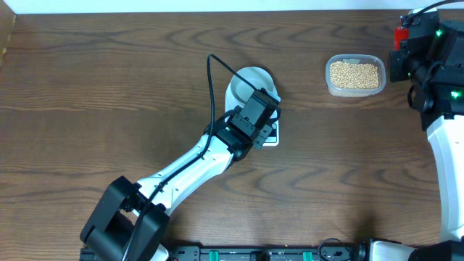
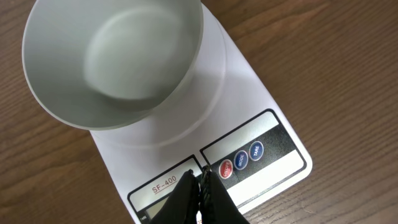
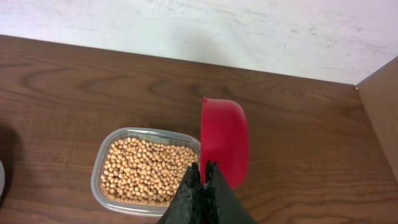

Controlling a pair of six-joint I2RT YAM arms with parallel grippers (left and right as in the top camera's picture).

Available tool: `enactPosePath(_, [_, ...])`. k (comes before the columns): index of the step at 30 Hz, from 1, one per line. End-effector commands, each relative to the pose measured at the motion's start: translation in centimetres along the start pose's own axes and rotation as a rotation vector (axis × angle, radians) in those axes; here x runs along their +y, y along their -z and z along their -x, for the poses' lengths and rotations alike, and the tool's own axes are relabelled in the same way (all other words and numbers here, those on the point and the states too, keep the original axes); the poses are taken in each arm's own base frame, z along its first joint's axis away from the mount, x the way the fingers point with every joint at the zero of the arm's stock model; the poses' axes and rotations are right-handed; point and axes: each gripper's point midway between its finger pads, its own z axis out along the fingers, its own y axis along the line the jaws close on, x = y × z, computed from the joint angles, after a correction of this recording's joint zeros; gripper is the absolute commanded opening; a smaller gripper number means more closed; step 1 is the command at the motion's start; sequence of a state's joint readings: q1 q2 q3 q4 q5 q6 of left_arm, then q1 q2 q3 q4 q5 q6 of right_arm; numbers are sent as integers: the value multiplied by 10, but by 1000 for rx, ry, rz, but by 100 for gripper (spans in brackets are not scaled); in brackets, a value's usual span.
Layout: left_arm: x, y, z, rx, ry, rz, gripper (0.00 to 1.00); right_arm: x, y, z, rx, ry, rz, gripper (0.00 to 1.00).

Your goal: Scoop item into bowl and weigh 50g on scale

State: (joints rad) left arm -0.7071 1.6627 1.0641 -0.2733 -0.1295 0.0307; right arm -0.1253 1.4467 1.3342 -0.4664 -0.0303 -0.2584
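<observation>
The white bowl (image 2: 112, 56) stands empty on the far end of the white scale (image 2: 249, 93); both also show in the overhead view, bowl (image 1: 250, 78) and scale (image 1: 271, 139). My left gripper (image 2: 200, 177) (image 1: 259, 125) is shut and empty, its tips at the scale's panel just left of the red button (image 2: 225, 168), hiding most of the display. The tan beans (image 3: 146, 168) (image 1: 354, 74) fill a clear tub (image 3: 98, 171). My right gripper (image 3: 203, 168) (image 1: 401, 52) is shut on a red scoop (image 3: 224, 140), held on edge just to the right of the tub.
The tub (image 1: 330, 83) sits at the back right of the wooden table. A white wall (image 3: 217, 28) runs along the far table edge. A brown panel (image 3: 382, 106) stands at the right side.
</observation>
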Motion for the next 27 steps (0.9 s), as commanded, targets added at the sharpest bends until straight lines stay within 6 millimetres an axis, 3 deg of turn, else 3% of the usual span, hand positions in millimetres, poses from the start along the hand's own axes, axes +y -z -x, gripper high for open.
enactPosePath(1, [3, -1, -5, 11, -6, 6, 7, -3, 1, 6, -12, 9, -1, 1])
enactPosePath(27, [13, -3, -25, 93, 16, 22, 7, 0, 1, -4, 28, 8, 10, 1])
